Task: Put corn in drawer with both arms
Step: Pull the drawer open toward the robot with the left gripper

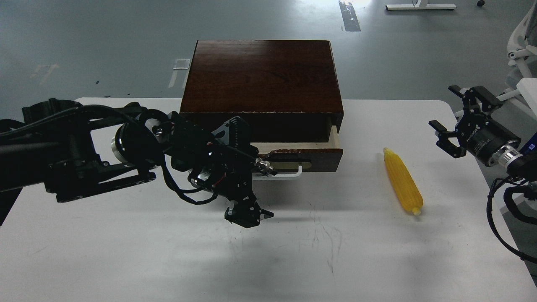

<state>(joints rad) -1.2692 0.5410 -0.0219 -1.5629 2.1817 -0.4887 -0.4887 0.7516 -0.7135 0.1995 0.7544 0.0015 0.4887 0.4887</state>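
Observation:
The corn (402,181) lies on the white table, right of the cabinet, tapered end pointing away from me. The dark brown cabinet's drawer (325,154) stands partly pulled out, with a strip of its pale inside showing. Its white bar handle (289,173) shows at the right; the handle's left end is hidden behind my left gripper (242,172). That gripper sits at the drawer front with its fingers spread, one above and one below the handle. My right gripper (445,110) is open and empty, in the air to the right of the corn.
The white table (126,251) reaches to the near edge, with scuff marks in front of the cabinet (260,75). My left arm and its cables cover the table's left middle. A white chair (520,46) stands off the table at the far right.

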